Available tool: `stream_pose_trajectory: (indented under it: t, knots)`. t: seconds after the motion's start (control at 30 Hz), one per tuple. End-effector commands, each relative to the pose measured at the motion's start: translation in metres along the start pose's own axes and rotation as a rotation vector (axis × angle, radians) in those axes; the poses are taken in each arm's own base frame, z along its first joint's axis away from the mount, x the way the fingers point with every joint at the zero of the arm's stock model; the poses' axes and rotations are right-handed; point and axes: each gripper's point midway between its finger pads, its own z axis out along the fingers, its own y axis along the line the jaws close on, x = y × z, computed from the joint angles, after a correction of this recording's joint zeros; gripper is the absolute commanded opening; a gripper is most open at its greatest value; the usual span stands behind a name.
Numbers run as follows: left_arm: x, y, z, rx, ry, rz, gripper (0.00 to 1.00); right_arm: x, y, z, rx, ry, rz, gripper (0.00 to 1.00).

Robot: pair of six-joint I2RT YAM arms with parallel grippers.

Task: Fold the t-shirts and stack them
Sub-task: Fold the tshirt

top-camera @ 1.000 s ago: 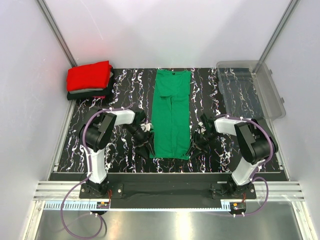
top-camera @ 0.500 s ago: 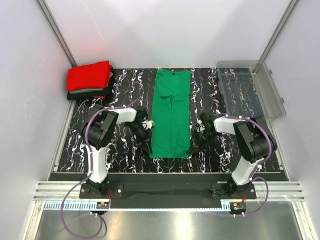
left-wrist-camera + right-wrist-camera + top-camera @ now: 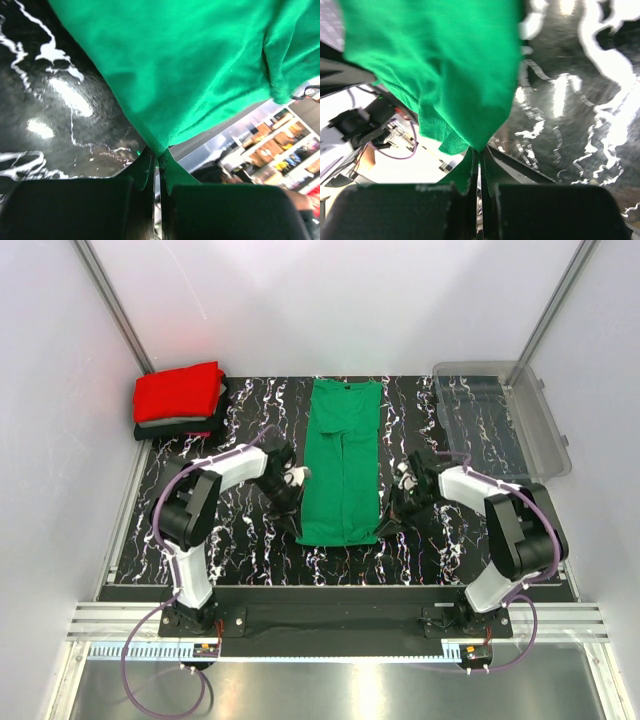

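Note:
A bright green t-shirt (image 3: 342, 465), folded into a long strip, lies down the middle of the table, collar at the far end. My left gripper (image 3: 298, 523) is shut on its near left corner, and my right gripper (image 3: 385, 525) is shut on its near right corner. In the left wrist view the green cloth (image 3: 190, 60) runs down into the closed left gripper (image 3: 159, 157). The right wrist view shows the same: the cloth (image 3: 435, 65) bunches to a point in the closed right gripper (image 3: 480, 150). A folded red t-shirt (image 3: 178, 392) tops a stack of dark t-shirts (image 3: 175, 428) at the far left.
A clear plastic bin (image 3: 545, 430) stands at the far right, reaching past the table's edge. The table top (image 3: 240, 540) is black with white marbling. Metal frame posts rise at both far corners.
Both grippers went from open to shut on the green t-shirt's near corners. The arms drew back from the near edge, and the shirt's near hem has moved slightly farther away.

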Motion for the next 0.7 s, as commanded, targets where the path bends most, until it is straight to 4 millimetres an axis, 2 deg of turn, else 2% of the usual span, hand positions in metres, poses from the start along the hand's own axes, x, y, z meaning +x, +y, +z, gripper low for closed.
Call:
stream_pose_trajectory:
  t: [0.0,0.13,0.2,0.33,0.4,0.43,0.5,0.6,0.67]
  knots:
    - [-0.011,-0.014,-0.028,-0.029,-0.096,0.108,0.00,-0.007,0.029,-0.028,-0.074,-0.048,-0.101,0.00]
    - [-0.020,-0.020,-0.049,-0.053,-0.167,0.149,0.00,-0.017,0.037,-0.046,-0.075,-0.093,-0.128,0.00]
    - [-0.025,-0.019,-0.058,-0.062,-0.192,0.150,0.00,-0.028,0.044,-0.056,-0.081,-0.133,-0.151,0.00]
    - [-0.051,-0.018,-0.085,-0.115,-0.284,0.180,0.00,-0.047,0.051,-0.069,-0.082,-0.186,-0.181,0.00]
    - [-0.063,-0.015,-0.092,-0.131,-0.306,0.188,0.00,-0.058,0.056,-0.076,-0.079,-0.220,-0.203,0.00]
    - [-0.074,-0.019,-0.102,-0.142,-0.343,0.215,0.00,-0.065,0.060,-0.077,-0.083,-0.234,-0.216,0.00]
    - [-0.086,-0.021,-0.108,-0.143,-0.362,0.228,0.00,-0.072,0.060,-0.076,-0.080,-0.243,-0.235,0.00]
    - [-0.110,-0.023,-0.109,-0.132,-0.371,0.259,0.00,-0.086,0.055,-0.068,-0.060,-0.246,-0.242,0.00]
    - [-0.121,-0.022,-0.108,-0.133,-0.375,0.269,0.00,-0.099,0.059,-0.068,-0.070,-0.275,-0.263,0.00]
